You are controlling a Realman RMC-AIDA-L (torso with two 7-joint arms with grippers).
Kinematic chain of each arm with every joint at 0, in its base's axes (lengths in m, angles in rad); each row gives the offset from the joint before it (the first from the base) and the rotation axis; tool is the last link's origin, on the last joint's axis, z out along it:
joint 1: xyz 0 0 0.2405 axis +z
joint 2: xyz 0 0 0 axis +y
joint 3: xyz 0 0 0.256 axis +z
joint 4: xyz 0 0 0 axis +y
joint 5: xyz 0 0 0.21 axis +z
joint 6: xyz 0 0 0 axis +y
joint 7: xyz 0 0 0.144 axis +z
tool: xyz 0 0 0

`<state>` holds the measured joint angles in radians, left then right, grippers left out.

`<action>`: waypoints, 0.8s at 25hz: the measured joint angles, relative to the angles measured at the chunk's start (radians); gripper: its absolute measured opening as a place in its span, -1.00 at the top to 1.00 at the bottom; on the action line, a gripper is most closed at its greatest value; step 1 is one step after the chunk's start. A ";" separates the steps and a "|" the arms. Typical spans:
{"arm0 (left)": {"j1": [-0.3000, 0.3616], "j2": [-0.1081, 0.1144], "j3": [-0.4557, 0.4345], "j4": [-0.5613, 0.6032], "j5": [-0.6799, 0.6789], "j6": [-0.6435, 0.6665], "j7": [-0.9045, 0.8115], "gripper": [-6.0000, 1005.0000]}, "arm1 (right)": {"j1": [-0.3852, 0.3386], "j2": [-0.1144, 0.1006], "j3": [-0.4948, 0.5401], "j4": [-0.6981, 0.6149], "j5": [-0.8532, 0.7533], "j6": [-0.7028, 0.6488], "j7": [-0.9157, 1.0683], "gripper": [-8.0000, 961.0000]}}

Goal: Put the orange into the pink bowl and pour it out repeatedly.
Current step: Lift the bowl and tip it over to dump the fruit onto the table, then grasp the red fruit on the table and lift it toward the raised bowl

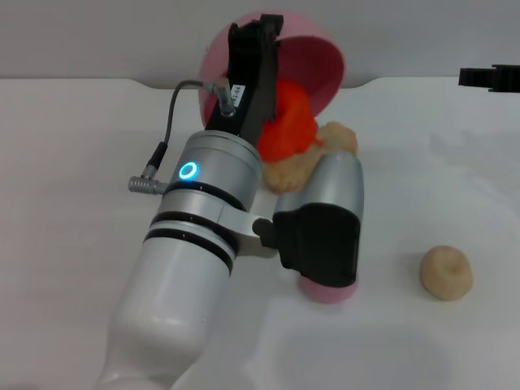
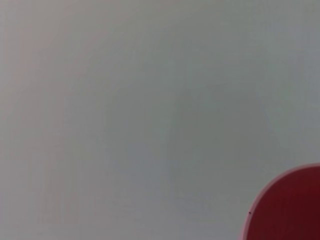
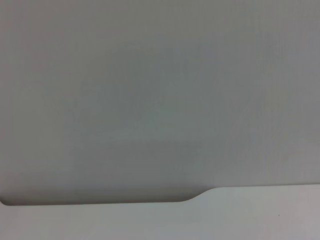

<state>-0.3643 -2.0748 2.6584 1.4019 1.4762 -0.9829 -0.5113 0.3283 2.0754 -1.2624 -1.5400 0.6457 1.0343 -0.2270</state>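
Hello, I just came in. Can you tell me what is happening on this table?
The left pincer holds the pink bowl tipped on its side above the white table, and the orange sits at its mouth, spilling out among beige lumps. Another beige lump lies apart. The right pincer waits at the far right edge.

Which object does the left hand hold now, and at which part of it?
The left hand holds the pink bowl by its rim, tipped on its side, with the orange at its mouth.

White table [image 1: 73, 122] w/ grey wall [image 1: 97, 36] behind; even, soft light.
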 joint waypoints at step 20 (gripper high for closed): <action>0.008 0.004 -0.289 0.295 -0.562 -0.030 -0.041 0.90 | 0.034 -0.005 -0.044 0.025 -0.008 0.024 0.000 -0.24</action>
<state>-0.3559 -2.0711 2.3697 1.6973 0.9145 -1.0131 -0.5521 0.3618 2.0707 -1.3069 -1.5153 0.6378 1.0587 -0.2270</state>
